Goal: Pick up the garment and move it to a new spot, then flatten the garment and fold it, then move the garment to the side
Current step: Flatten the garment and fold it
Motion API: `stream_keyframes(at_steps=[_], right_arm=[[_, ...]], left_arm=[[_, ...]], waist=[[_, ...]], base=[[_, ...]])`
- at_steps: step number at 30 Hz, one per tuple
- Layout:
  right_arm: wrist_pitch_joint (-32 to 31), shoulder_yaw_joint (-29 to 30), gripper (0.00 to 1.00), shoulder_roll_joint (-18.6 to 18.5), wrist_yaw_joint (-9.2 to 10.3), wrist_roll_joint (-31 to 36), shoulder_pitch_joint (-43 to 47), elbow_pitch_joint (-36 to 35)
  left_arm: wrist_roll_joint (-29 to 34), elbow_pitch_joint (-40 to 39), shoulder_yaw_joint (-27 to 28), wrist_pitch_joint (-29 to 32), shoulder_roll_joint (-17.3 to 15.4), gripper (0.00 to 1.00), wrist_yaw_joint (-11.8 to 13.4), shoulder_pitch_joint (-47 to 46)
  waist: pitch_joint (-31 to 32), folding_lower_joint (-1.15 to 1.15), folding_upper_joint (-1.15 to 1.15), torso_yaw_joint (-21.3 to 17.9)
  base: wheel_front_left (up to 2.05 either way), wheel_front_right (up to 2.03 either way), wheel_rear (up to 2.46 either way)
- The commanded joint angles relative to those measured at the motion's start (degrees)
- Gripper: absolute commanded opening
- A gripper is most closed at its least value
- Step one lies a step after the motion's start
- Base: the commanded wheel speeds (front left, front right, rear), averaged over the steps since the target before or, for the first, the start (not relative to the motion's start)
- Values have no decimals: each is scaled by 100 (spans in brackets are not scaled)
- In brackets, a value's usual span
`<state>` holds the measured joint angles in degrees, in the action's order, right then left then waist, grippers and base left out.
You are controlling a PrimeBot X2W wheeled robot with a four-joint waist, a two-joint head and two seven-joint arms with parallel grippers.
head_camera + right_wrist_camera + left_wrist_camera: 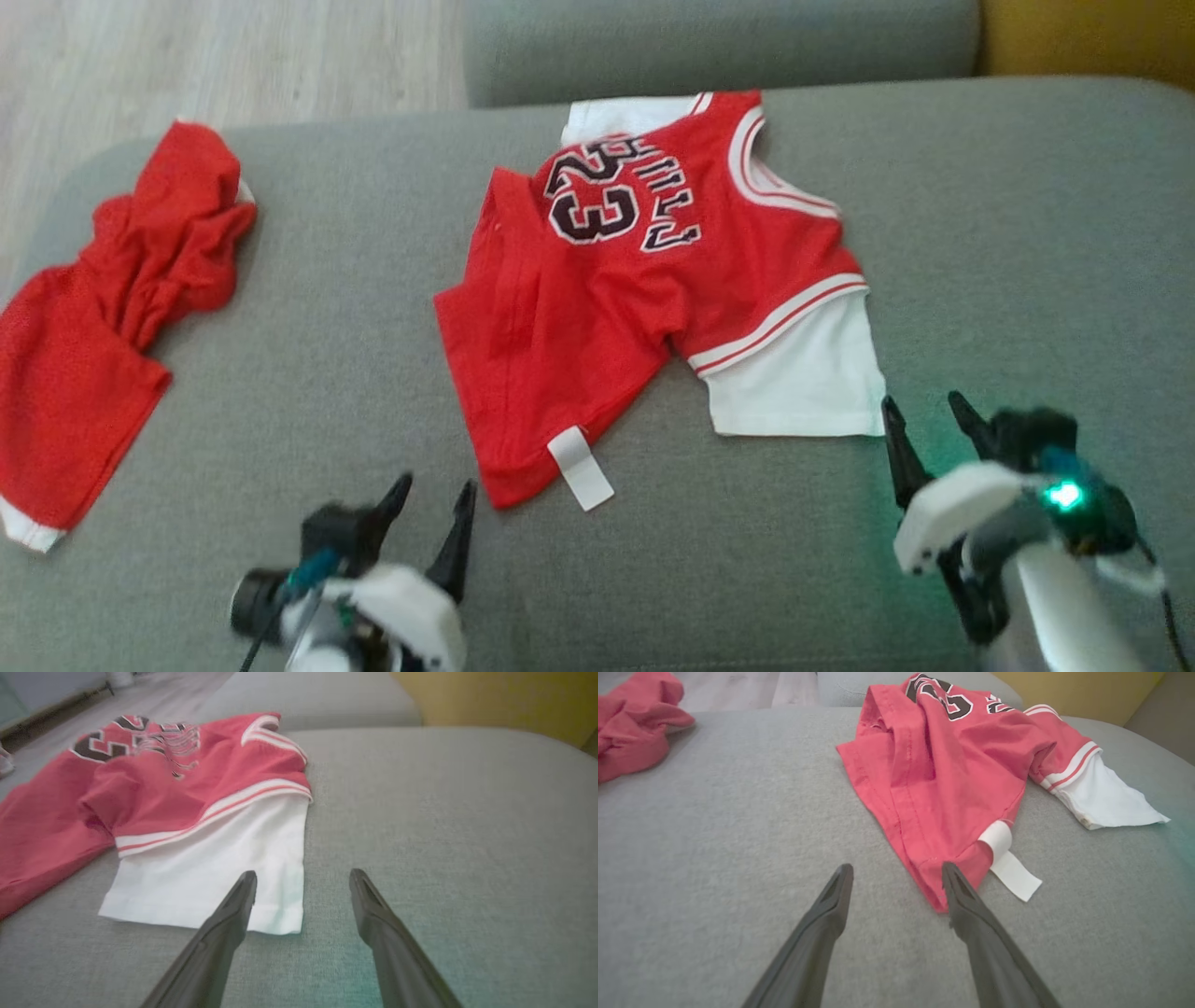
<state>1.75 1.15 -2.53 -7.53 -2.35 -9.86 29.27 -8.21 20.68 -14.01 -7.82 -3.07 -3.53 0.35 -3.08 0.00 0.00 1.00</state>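
Here, both hands stood open at the jersey's near edge

The red jersey [644,289] lay spread on the grey sofa seat [980,233]. The left hand [435,483], fingers apart and empty, sat at the near hem corner beside the white tag [581,467]. The right hand [920,399], equally spread and empty, sat at the white sleeve [803,383]'s outer corner

Garment [644,289]: red jersey, number 23 and lettering in black with white outline, white-and-red striped trim at neck and armhole, short white sleeve [803,387], white label [581,469] at the hem. Lies number-side up on the grey cushion [327,373], rumpled. One side edge is folded over.
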Motion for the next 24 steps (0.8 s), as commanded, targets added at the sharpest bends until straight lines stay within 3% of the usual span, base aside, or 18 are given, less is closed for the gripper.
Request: stream_keyframes(at_steps=[1, 6, 10, 24], right_arm=[[-325, -56, 100, -34, 4, 33, -385, -13], [-1192, -134, 100, -34, 4, 96, -837, 333], [-1515, -191, 100, -34, 4, 117, -990, 474], [-1584, -537, 100, -34, 4, -102, -1000, 329]], left_arm=[[15, -124, 84, 180, 18, 100, -14, -396], [-18, -82, -158, 773, 18, 100, 5, -792], [-80, -101, -280, 1119, 19, 100, -8, -926], [-304, -164, -484, 1424, 18, 100, -32, -1052]], waist=[[-178, 0, 0, 80], [-379, 0, 0, 178], [-454, 0, 0, 207], [-708, 0, 0, 82]], base=[[0, 0, 0], [0, 0, 0], [0, 0, 0], [0, 0, 0]])
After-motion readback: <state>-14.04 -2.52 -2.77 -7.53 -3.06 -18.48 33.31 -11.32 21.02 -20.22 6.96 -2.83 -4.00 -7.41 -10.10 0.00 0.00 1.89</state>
